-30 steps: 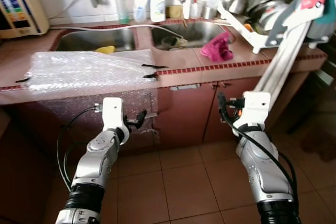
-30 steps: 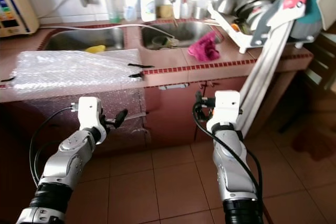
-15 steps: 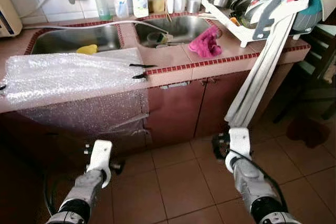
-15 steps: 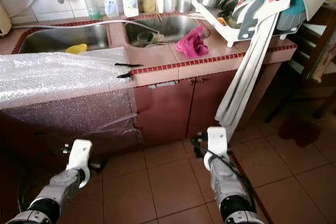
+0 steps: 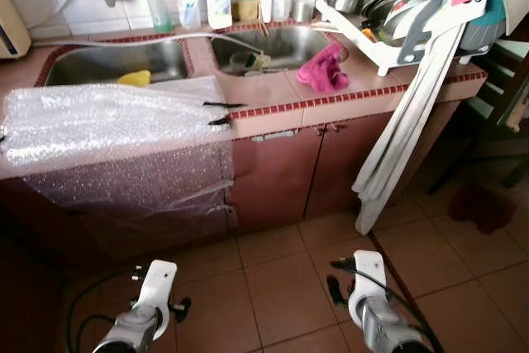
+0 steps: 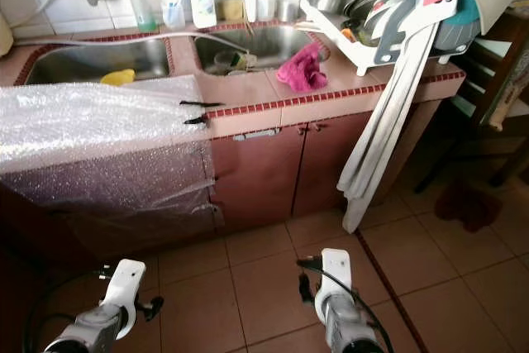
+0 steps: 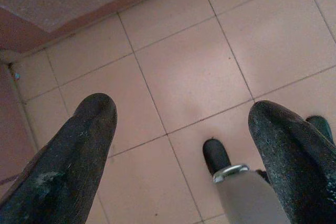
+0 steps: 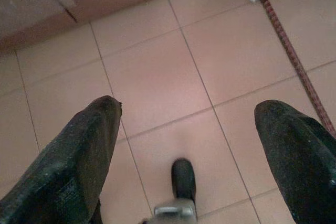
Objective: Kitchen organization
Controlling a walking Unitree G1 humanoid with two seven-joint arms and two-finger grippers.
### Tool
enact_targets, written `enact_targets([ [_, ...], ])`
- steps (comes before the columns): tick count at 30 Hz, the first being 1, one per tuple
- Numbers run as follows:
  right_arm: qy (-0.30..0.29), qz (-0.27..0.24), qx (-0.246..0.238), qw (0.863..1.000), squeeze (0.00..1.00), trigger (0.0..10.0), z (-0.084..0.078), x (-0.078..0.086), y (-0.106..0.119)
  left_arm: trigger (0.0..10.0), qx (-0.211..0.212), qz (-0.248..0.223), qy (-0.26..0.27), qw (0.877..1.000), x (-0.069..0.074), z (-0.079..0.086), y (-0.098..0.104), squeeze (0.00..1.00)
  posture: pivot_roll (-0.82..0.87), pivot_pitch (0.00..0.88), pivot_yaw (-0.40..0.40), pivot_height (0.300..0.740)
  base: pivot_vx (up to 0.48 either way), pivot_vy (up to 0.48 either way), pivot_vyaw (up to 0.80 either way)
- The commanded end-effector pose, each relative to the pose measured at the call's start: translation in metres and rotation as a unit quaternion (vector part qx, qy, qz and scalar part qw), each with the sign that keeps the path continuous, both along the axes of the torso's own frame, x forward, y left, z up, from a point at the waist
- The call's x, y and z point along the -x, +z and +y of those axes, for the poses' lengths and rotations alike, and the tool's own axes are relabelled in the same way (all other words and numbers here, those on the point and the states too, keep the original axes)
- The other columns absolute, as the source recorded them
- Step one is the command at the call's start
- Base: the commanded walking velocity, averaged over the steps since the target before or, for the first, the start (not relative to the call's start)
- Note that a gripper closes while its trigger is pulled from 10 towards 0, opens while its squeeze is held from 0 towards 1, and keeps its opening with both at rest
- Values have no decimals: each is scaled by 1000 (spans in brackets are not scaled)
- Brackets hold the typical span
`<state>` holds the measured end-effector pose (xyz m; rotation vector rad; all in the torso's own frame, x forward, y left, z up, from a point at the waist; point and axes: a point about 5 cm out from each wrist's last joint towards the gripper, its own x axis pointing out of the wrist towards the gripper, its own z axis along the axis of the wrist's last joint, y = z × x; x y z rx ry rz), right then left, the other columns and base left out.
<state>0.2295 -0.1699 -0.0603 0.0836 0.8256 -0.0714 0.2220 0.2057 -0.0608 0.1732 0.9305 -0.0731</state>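
Both grippers, left (image 7: pixel 178 145) and right (image 8: pixel 184 145), are held low above the floor tiles (image 5: pixel 281 279), jaws spread wide, nothing gripped. A pink cloth (image 5: pixel 324 72) lies on the table (image 5: pixel 273 97) beside the sink (image 5: pixel 273 43); bubble wrap (image 5: pixel 116 130) covers its left part. Progress cannot be judged.

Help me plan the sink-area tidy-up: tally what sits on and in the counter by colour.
Pink cloth: 1
Yellow item in the left sink: 1
Clear bubble wrap sheet: 1
White dish rack: 1
Total of these: 4
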Motion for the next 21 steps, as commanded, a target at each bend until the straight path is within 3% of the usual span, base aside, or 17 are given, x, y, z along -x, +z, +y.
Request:
enact_targets([
  [1,2,7,-1,1000,0,10000,0,3,-2,10000,-6,4,-1,1000,2,2,-1,0,38,0,9,740,0,0,-456],
  [21,-6,43,0,999,0,10000,-7,22,-13,10000,-27,7,-22,999,1,2,0,0,41,0,15,740,0,0,-738],
])
